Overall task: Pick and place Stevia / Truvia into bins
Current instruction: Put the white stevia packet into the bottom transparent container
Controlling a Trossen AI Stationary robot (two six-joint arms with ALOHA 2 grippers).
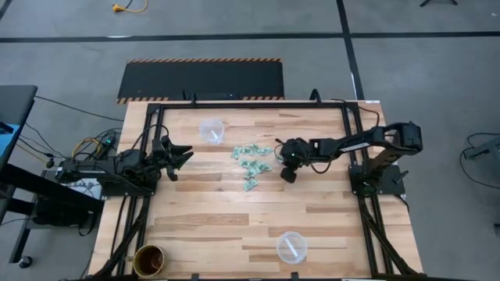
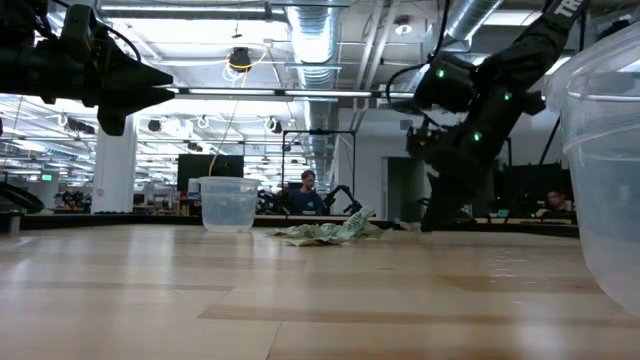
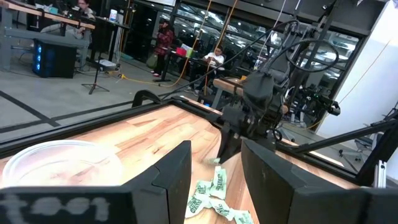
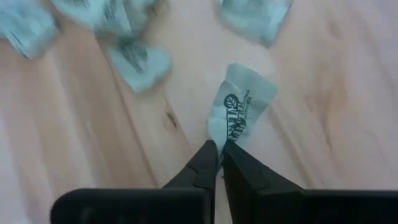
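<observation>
Packets of sweetener (image 1: 251, 163) lie scattered mid-counter (image 1: 234, 218), between the far clear cup (image 1: 212, 129) and the near clear cup (image 1: 291, 246), so either bin is an easy carry. Right pincer (image 4: 219, 149) has its tips drawn together on the edge of one packet (image 4: 239, 112), pinching it, I'd say to lift it clear of the pile. Dark print with a leaf mark runs along that packet; I can't make out the letters. Left pincer (image 3: 214, 163) waits by the counter's left edge, fingers apart, pointed toward the pile.
</observation>
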